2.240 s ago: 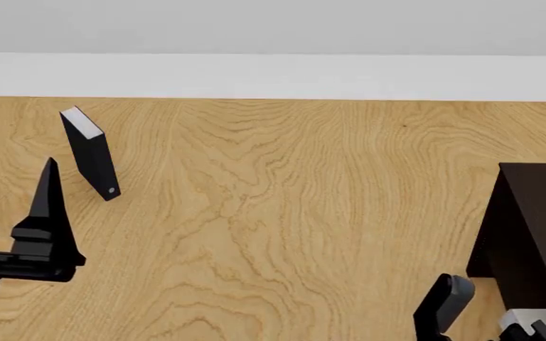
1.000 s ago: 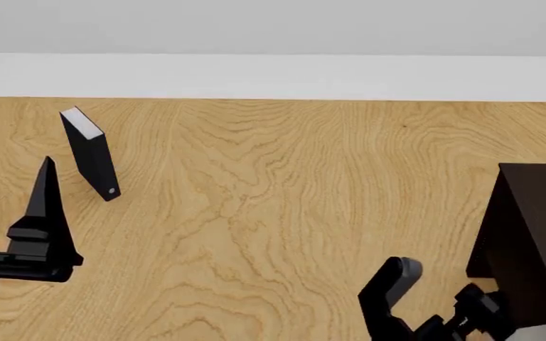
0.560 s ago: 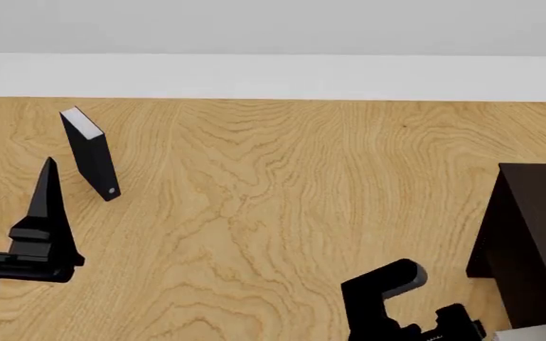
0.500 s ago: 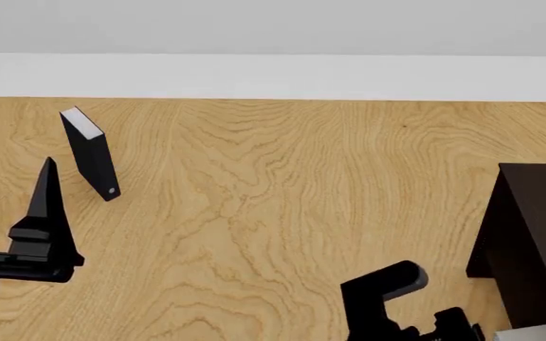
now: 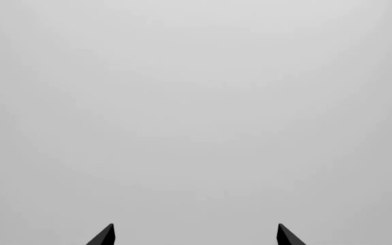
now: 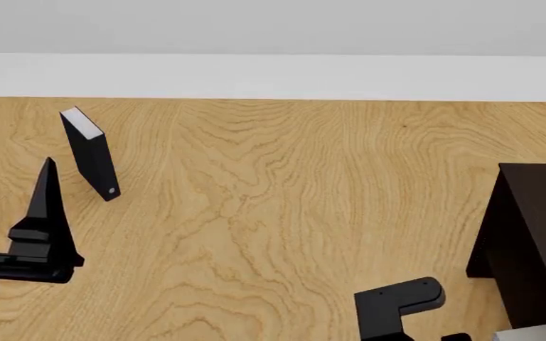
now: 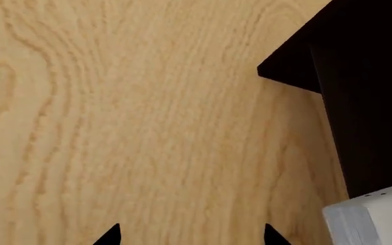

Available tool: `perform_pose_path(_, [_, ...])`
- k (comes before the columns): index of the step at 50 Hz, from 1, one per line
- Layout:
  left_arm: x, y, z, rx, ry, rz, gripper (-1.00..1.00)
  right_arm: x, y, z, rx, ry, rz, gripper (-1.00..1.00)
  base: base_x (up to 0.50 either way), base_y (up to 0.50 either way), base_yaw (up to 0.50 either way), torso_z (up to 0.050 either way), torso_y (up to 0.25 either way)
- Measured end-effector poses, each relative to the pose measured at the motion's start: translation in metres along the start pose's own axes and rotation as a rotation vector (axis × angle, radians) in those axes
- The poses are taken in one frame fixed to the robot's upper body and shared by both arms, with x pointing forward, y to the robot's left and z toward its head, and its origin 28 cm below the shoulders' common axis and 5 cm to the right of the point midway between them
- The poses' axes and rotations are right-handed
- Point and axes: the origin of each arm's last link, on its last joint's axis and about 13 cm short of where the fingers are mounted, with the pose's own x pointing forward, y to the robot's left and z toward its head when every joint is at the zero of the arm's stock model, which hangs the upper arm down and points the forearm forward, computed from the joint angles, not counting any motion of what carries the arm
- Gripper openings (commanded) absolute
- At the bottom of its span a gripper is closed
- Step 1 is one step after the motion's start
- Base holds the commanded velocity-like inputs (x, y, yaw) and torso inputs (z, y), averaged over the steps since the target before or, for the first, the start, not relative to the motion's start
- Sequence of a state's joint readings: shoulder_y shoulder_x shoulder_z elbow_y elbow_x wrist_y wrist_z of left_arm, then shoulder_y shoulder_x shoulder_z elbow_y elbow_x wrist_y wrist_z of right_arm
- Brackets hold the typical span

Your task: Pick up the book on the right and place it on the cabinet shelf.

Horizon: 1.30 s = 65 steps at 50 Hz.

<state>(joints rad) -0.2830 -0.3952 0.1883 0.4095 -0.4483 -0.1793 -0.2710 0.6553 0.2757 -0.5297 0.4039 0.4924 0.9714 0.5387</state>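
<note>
Only a pale corner of the light-grey book (image 6: 540,332) shows at the head view's bottom right edge, against the near-black cabinet (image 6: 537,234). In the right wrist view the book (image 7: 375,218) shows white page edges beside the cabinet (image 7: 366,87); the cabinet shelf itself is hidden. My right gripper (image 7: 190,238) is open over bare wood, apart from the book, with nothing between its tips. The right arm (image 6: 398,305) sits low, left of the cabinet. My left gripper (image 5: 194,238) is open and empty, facing a grey wall, and points upward in the head view (image 6: 45,181).
A slim black book (image 6: 90,153) stands upright at the table's far left, just beyond the left gripper. The wooden table top (image 6: 283,192) runs back to a white wall edge. The cabinet fills the right side.
The right arm has drawn back from the cabinet and the grey book, shifting left and lower, and its wrist has turned. The left arm and the black book have not moved.
</note>
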Motion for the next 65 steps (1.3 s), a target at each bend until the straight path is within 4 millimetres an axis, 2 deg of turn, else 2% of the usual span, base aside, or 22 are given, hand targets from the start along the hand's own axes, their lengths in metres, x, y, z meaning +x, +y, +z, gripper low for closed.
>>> perform_pose_path(18, [0.0, 0.0, -0.001, 0.001, 0.002, -0.002, 1.0, 0.003, -0.017, -0.007, 0.051, 0.053, 0.008, 1.0, 0.0, 0.0, 0.0, 0.0, 0.0])
perform_pose_path(33, [0.001, -0.002, -0.005, 0.012, 0.008, -0.005, 1.0, 0.015, -0.031, -0.006, 0.087, 0.051, 0.006, 1.0, 0.0, 0.0, 0.0, 0.0, 0.0])
perform_pose_path(65, [0.002, -0.006, -0.018, 0.06, 0.028, -0.017, 1.0, 0.036, -0.047, -0.005, 0.069, 0.062, 0.013, 1.0, 0.0, 0.0, 0.0, 0.0, 0.0])
